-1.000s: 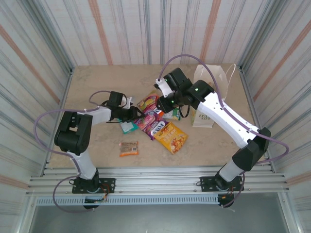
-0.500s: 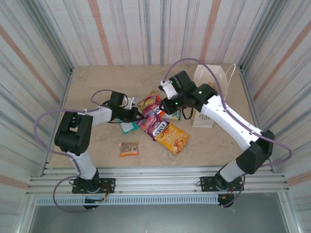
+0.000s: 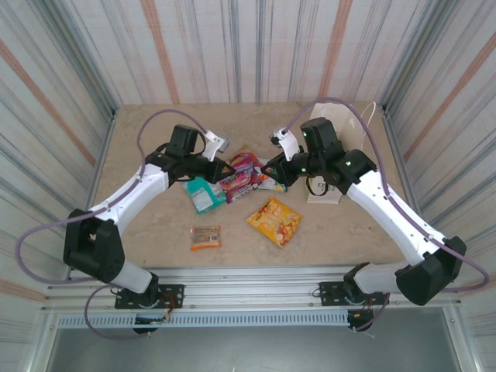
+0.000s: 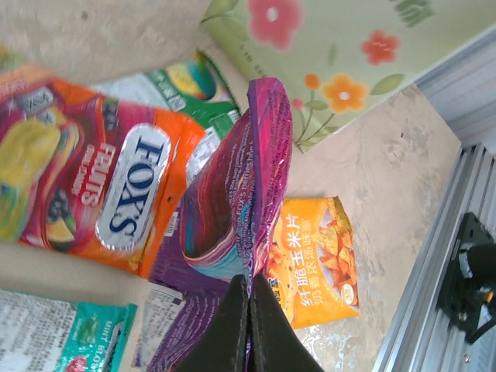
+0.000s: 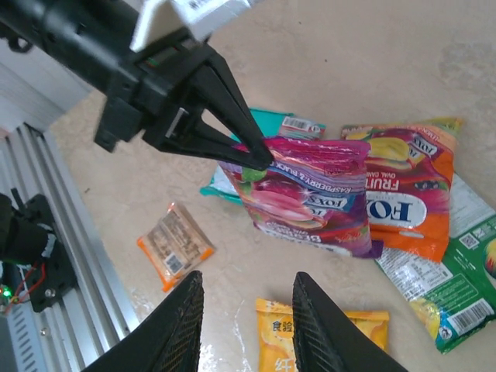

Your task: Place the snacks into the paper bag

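Bg stuff only: beige stone-look worktop [image 3: 147, 225] w/ faint mottling, boxed in on 3 sides by corrugated walls [image 3: 232, 46], pale w/ grey + reddish stripes. Ribbed aluminium rail [image 3: 256, 293] runs along the near edge, btw.

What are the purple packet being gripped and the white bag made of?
Purple packet: probably thin plastic film with a glossy finish, since it shows bright glare and soft crumpled creases. White bag: apparently paper with a matte finish, as it looks dull and its flat sides stand stiffly upright.
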